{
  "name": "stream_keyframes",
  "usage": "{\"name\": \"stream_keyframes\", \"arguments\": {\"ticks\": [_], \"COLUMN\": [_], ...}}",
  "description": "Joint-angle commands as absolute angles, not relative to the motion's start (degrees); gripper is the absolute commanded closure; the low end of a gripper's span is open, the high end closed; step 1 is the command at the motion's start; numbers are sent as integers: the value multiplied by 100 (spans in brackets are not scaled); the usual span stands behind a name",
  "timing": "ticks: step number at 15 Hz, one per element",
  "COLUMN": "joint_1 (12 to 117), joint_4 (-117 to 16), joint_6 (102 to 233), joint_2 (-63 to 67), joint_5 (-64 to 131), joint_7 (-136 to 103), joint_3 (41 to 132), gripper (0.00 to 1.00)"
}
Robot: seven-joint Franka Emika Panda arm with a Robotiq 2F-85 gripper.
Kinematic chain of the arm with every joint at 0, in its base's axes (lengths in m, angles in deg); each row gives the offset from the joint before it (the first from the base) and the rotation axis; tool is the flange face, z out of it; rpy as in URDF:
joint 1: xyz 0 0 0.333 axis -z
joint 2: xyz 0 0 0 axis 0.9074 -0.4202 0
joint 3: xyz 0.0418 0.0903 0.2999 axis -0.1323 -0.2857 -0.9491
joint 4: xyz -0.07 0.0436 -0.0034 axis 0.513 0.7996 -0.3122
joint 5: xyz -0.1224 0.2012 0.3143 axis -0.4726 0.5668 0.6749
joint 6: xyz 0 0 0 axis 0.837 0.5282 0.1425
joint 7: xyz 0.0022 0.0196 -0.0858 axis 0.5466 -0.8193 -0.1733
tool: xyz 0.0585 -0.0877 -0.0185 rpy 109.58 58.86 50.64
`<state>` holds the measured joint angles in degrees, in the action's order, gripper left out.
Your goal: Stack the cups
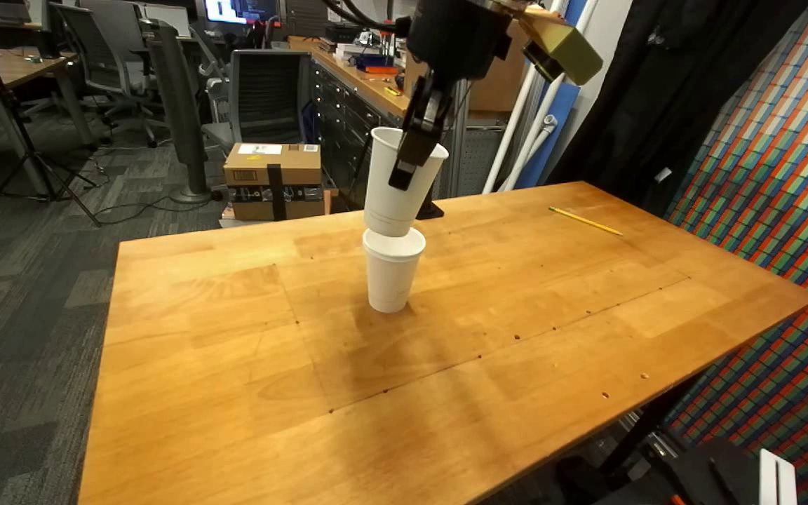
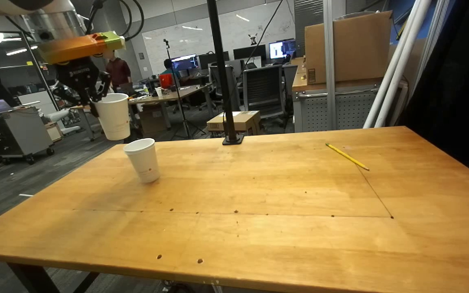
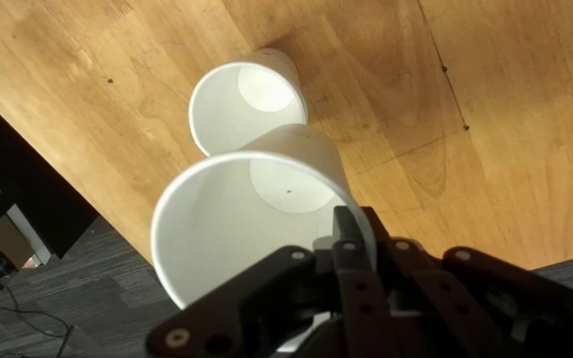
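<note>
Two plain white cups show in all views. My gripper [image 1: 404, 177] is shut on the wall of the upper cup [image 1: 379, 184], one finger inside it and one outside, as the wrist view shows at the fingertips [image 3: 363, 219]. This held cup [image 2: 114, 121] is off the table, nearly upright and slightly tilted. The lower cup [image 1: 390, 282] stands upright on the table, mouth up. In an exterior view the held cup is above and left of the standing cup [image 2: 143, 162]. In the wrist view the held cup [image 3: 207, 233] hides part of the standing cup's near rim [image 3: 217, 112].
The wooden table [image 1: 250, 393] carries a yellow pencil [image 1: 585, 220] far from the cups. A black post [image 2: 227, 106] stands at the table's edge, with its base also near the held cup in an exterior view [image 1: 431, 210]. Cardboard boxes [image 1: 274, 168] stand on the floor beyond.
</note>
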<state>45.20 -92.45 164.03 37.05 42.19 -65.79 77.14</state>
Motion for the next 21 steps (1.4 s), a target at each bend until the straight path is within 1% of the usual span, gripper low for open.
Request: {"name": "stream_keyframes", "arguments": {"ticks": [1,10,18,21], "joint_1": [4561,4629,4963,5009], "joint_4": [-9043,-9117,-8935,-8964], "joint_6": [16528,16596,16558,16577], "joint_2": [3470,3361,3109,3060], "joint_5": [4370,4409,4421,4428], "joint_7": [-6905,-7821,-8421,-8475], "joint_3": [7759,7831,8057,8009], "gripper": [100,100,100,100]}}
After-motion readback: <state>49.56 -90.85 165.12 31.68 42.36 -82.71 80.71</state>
